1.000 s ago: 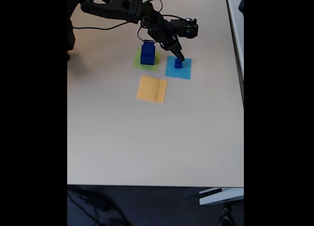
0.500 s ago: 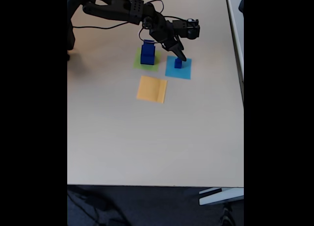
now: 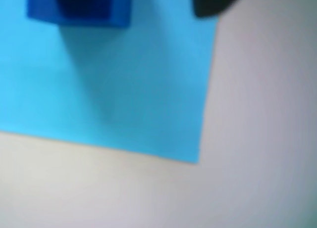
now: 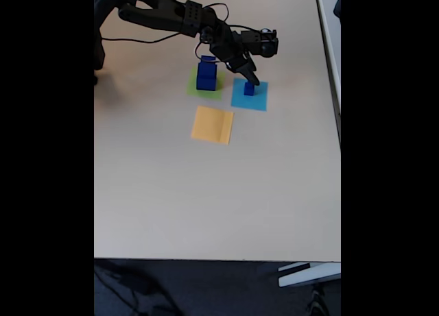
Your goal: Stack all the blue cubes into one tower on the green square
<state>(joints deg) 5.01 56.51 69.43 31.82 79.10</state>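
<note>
The pale table (image 4: 206,192) carries three paper sheets set close together, the green square (image 4: 204,87), a cyan square (image 4: 250,96) and an orange-yellow square (image 4: 212,124), apparently as marked stations for sorting. On the green square two of the blue cubes (image 4: 206,75) stand stacked, larger under smaller, a sound order for a steady tower, while a small cube (image 4: 249,88) sits apart on the cyan square. The hand (image 4: 252,79) hangs just above that small cube, probably lined up to fetch it; its fingers are spread, though I cannot tell how far, and hold nothing.
</note>
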